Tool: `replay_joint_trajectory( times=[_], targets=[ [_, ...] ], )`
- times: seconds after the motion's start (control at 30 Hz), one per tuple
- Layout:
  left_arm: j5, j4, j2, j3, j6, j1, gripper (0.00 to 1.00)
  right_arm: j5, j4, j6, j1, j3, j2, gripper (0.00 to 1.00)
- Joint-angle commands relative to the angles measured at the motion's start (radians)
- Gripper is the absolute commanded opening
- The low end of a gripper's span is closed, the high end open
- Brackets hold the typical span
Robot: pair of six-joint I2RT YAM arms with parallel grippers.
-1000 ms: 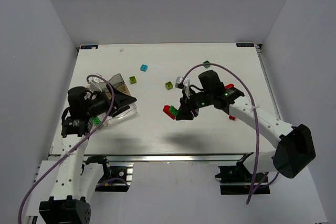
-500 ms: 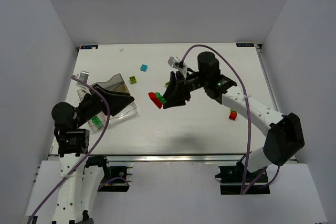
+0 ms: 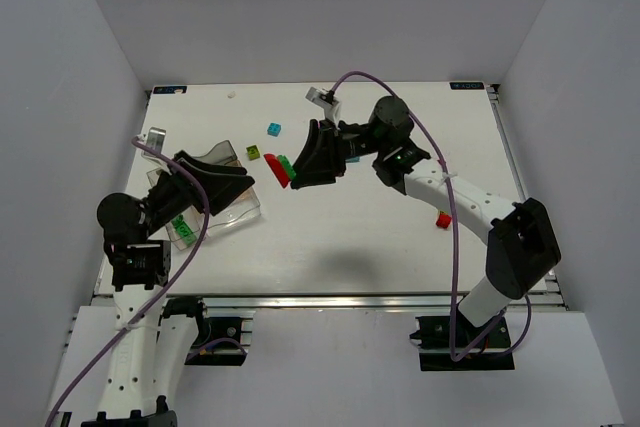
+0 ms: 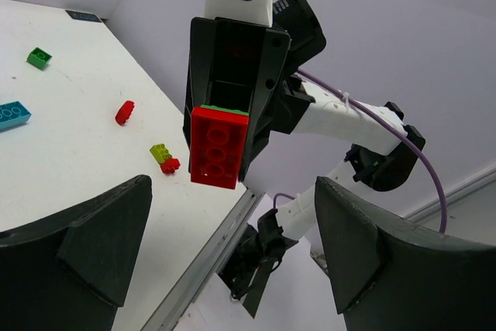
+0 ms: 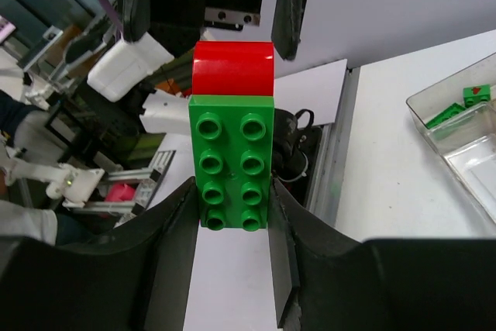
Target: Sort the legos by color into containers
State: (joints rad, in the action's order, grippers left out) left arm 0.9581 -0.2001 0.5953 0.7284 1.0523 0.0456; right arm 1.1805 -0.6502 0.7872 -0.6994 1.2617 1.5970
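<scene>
I've swung the red-green stack [image 4: 219, 145], clamped in my right gripper [image 3: 297, 169], up off the table [image 3: 380, 237] toward my left gripper [image 3: 245, 182] (jaws now spread wide, empty). Splitting it near the tray [image 3: 250, 210] looks next.

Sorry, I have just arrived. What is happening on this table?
The robot is sorting bricks by colour. The right gripper holds a red-and-green stack in the air, pointed toward the left gripper, which is open and faces it. The clear tray lies under the left arm and has green bricks in one compartment. A cyan brick, a lime brick and a red brick lie loose on the table.
</scene>
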Motion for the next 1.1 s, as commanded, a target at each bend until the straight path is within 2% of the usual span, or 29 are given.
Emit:
replay_joint_trajectory(
  times=[0.0,0.33,0.63,0.9,1.03,1.07],
  targets=[
    [-0.004,-0.035,0.006,0.02,0.009,-0.003,0.95,-0.08,0.03,0.037,-0.029,0.074,0.004,0.0],
    [-0.058,0.06,-0.026,0.009,-0.021,-0.003,0.93,-0.182,0.145,0.01,-0.097,0.104,0.02,0.0],
    [-0.052,0.087,-0.02,0.006,-0.041,-0.003,0.88,-0.188,0.1,0.052,-0.138,0.085,0.021,0.0],
    [-0.032,0.079,-0.008,-0.003,-0.04,-0.003,0.72,-0.191,0.1,0.06,-0.147,0.091,0.038,0.0],
    [-0.032,0.074,-0.006,-0.009,-0.038,-0.003,0.58,-0.193,0.087,0.069,-0.152,0.093,0.044,0.0],
    [-0.03,0.071,-0.006,-0.012,-0.037,-0.003,0.49,-0.191,0.086,0.07,-0.15,0.093,0.046,0.0]
  ],
)
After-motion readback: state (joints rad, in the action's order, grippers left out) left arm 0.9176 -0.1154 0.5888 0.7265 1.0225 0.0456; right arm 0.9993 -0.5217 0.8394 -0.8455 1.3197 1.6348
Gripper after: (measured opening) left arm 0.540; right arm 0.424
